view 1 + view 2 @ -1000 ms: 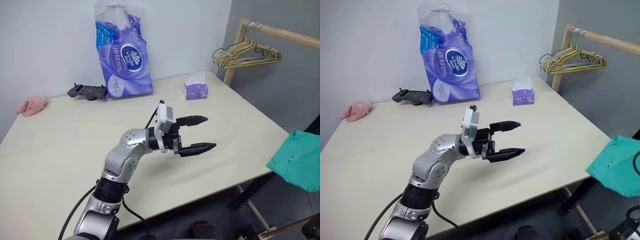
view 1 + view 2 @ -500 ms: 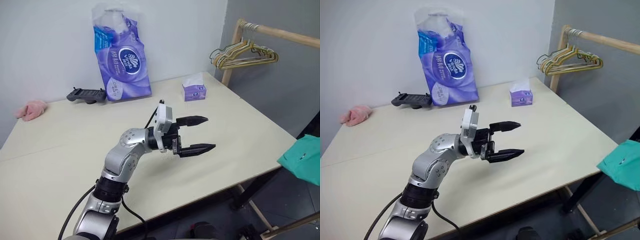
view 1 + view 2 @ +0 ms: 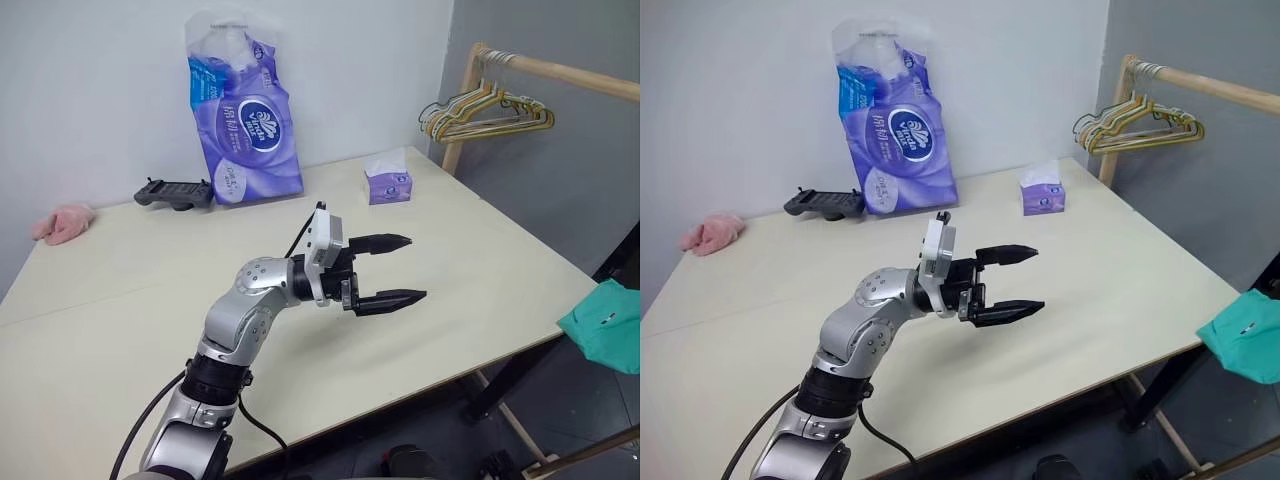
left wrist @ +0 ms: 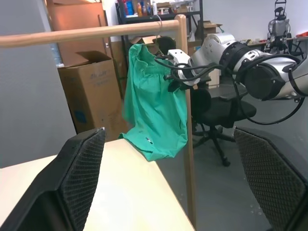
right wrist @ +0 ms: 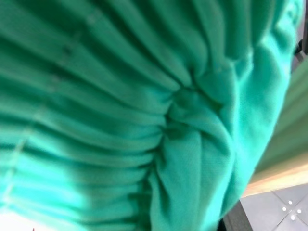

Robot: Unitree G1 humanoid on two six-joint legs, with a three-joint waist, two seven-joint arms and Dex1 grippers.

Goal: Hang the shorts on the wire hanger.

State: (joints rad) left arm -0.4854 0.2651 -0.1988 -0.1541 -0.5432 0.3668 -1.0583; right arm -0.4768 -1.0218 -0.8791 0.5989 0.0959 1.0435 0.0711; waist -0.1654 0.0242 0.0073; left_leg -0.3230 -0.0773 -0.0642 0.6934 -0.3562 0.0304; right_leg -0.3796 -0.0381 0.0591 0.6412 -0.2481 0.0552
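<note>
The teal-green shorts (image 4: 156, 110) hang bunched by their gathered waistband from my right gripper (image 4: 172, 78), which is shut on them. They hang off the table's right edge, beside the wooden rack's upright post. In the eye views a teal fold of the shorts (image 3: 606, 326) shows at the right border. Gathered teal fabric (image 5: 144, 115) lies close against the right wrist camera. My left gripper (image 3: 415, 268) hovers over the middle of the table (image 3: 480, 250), pointing right, open with nothing between its fingers. Wire hangers are in view on the rack.
A wooden clothes rack (image 3: 545, 68) at the back right carries a bunch of mixed-colour hangers (image 3: 488, 110). On the table stand a purple tissue pack (image 3: 243, 110), a small tissue box (image 3: 387, 183), a black controller (image 3: 175, 191) and a pink cloth (image 3: 62, 222). Beyond the rack are a cardboard box (image 4: 94, 91) and an office chair (image 4: 216, 108).
The shorts have drifted right and a little lower, so less of them shows at the picture's right edge. The left arm has kept still and open.
</note>
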